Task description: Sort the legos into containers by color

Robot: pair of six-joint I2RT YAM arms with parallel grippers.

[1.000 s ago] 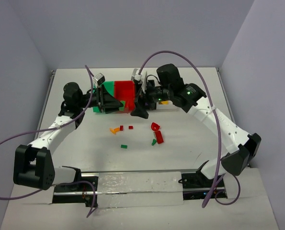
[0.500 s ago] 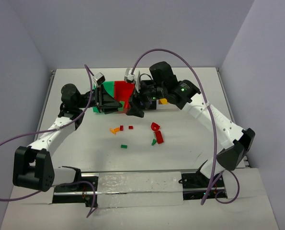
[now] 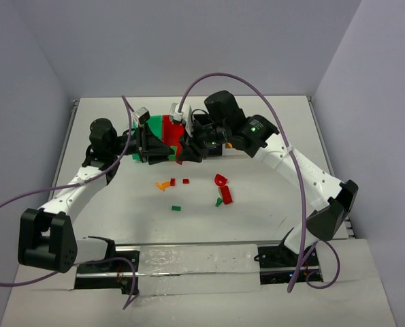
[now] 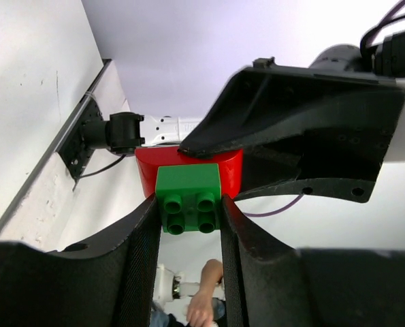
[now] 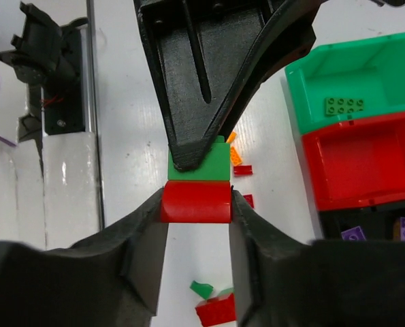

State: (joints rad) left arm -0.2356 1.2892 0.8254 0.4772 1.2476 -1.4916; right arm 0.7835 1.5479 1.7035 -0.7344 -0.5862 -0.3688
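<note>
A green square brick (image 4: 188,197) is stuck to a red rounded brick (image 5: 195,201), and the pair hangs in the air in front of the containers. My left gripper (image 4: 188,208) is shut on the green brick. My right gripper (image 5: 197,204) is shut on the red one, a finger pressing each side. In the top view the two grippers (image 3: 163,151) (image 3: 186,151) meet nose to nose. The green bin (image 5: 352,68) holds a green plate (image 5: 345,104). Beside it stand the red bin (image 5: 365,163) and the black bin (image 5: 376,219) with purple bricks (image 5: 355,234).
Loose legos lie on the white table between the arms: an orange piece (image 3: 163,184), two small red ones (image 3: 173,182) (image 3: 186,181), a green one (image 3: 176,208), and a red and green cluster (image 3: 224,194). The table's back wall is close behind the bins.
</note>
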